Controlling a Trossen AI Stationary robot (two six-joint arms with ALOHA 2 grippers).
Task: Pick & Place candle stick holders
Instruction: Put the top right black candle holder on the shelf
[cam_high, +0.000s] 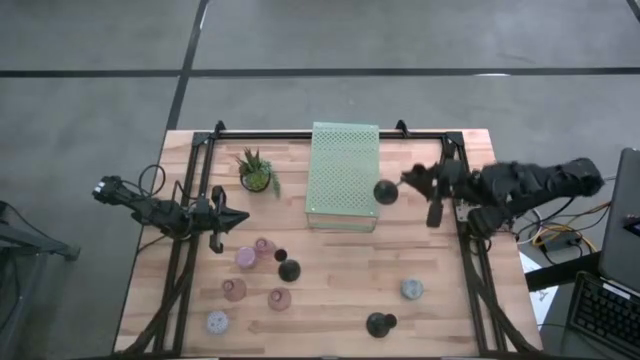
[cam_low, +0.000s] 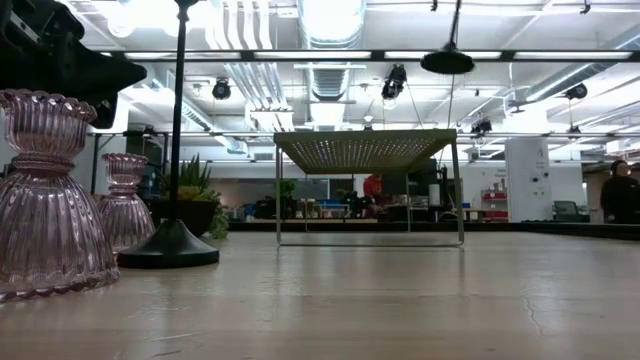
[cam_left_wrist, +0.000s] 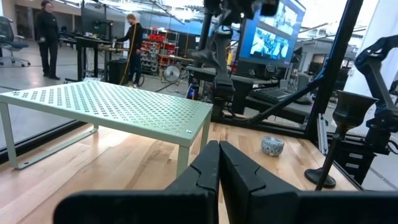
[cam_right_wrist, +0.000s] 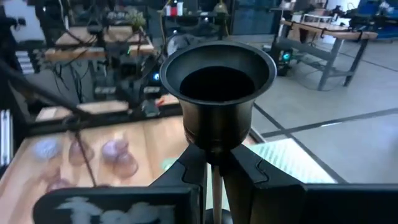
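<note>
My right gripper (cam_high: 403, 181) is shut on a black slim-stemmed candle stick holder (cam_high: 385, 192), held above the right edge of the pale green perforated stand (cam_high: 345, 175). In the low view its round base (cam_low: 447, 62) hangs over the stand's top. My left gripper (cam_high: 245, 217) is shut and empty, raised above the table's left, just left of a cluster of pink (cam_high: 245, 258), black (cam_high: 289, 270) and lavender (cam_high: 217, 322) holders standing on their bases. A pale blue-grey holder (cam_high: 411, 289) and a black one (cam_high: 380, 323) stand at the near right. My right gripper pinches the black holder's thin stem (cam_right_wrist: 214, 177) between its two fingers, just below the cup (cam_right_wrist: 217, 74). The fingers come about level from the table's right side and lie across the stem. The holder hangs roughly upright, base down, lifted clear above the stand.
A small green potted plant (cam_high: 255, 172) stands left of the stand at the back. Dark frame rails (cam_high: 190, 250) run along the table's left and right sides. Bare wood (cam_high: 340, 290) lies at the near middle. People stand in the room beyond (cam_left_wrist: 46, 37).
</note>
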